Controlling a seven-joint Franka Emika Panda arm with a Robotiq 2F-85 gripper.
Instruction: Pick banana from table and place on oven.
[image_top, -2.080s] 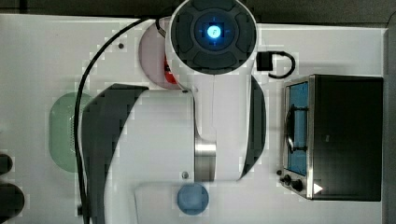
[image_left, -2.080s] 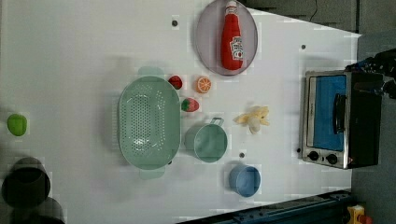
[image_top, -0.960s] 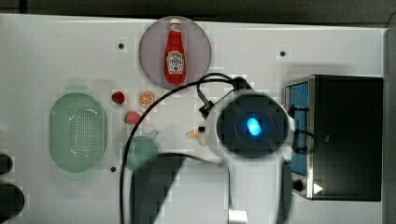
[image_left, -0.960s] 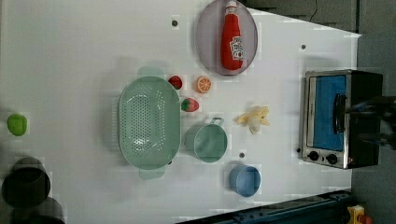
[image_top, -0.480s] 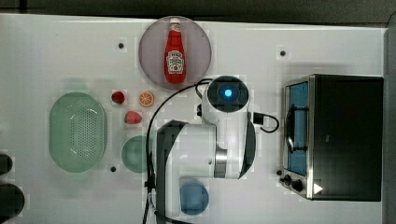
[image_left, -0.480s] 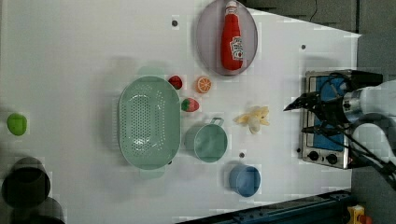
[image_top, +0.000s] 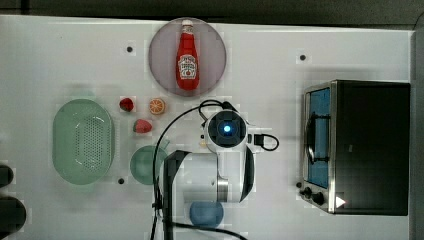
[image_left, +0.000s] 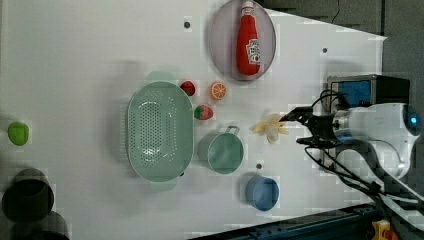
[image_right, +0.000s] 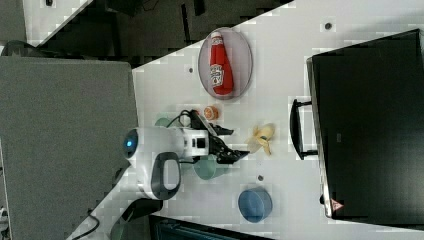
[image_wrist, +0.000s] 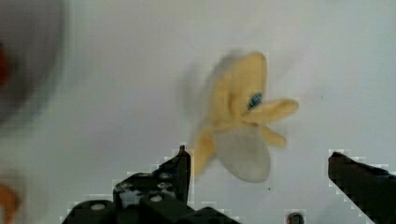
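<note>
Black fingers (image_wrist: 180, 170) of the gripper (image_left: 299, 127) are spread wide apart, nothing held, poised just beside the banana (image_left: 270, 128), which lies on the table (image_left: 75, 50) between the teal cup (image_left: 221, 151) and the oven (image_right: 370, 125). Its peeled flaps are seen in the wrist view; it is hidden under the arm in the top view. Half a second before, the gripper was nearer the oven.

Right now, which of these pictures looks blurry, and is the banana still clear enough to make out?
The wrist view is soft: the banana has smeared edges, and the plate at the frame's edge is a grey blur. The left view shows the banana more crisply on the table.
</note>
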